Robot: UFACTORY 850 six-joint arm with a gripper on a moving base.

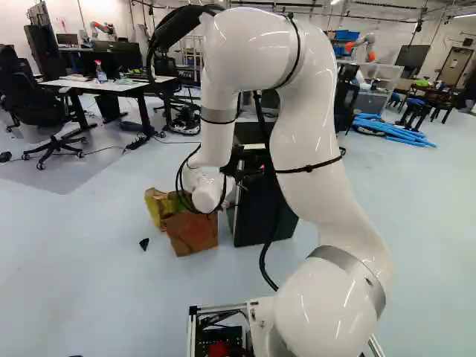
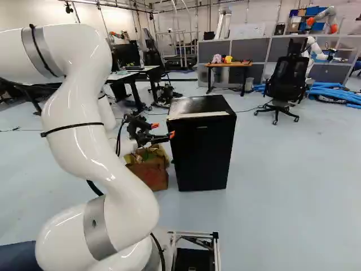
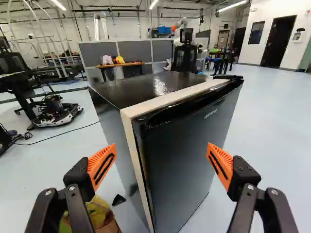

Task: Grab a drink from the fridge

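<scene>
Fridge (image 2: 202, 147), squat, black and boxy, is standing on the pale, smooth floor (image 2: 287, 192) ahead of the arm (image 2: 84, 127). Its door (image 3: 187, 150) is looking closed, so the drink is staying out of sight, presumably inside; whether it is coming in a can or a bottle, I cannot tell.

From where I am standing, the cabinet is seeming heavy and rigid, likely to resist a light tug. The door is probably swinging stiffly at first against its seal, then freely. Its slick face is offering little grip, so the better hold is perhaps lying at the scooped recess along the door's top edge, towards the corner away from the small dark hinge cover (image 3: 228, 76).

The gripper (image 3: 161, 145) is hanging close before that corner, grasping nothing, its two ribbed orange pads spreading wide apart. They are looking rubbery, useful against slipping.

The fridge's top (image 3: 146, 88) is shining like lacquer, catching ceiling light. A flat, cream-coloured strip (image 3: 170, 100) is running along its front edge, matte beside the gloss. Near the cabinet's side, a crumpled brown bag (image 1: 192, 232) is slouching, papery and soft, with yellow-green showing. Nearby, a dark, angular scrap (image 3: 118, 200) is lying flat.
</scene>
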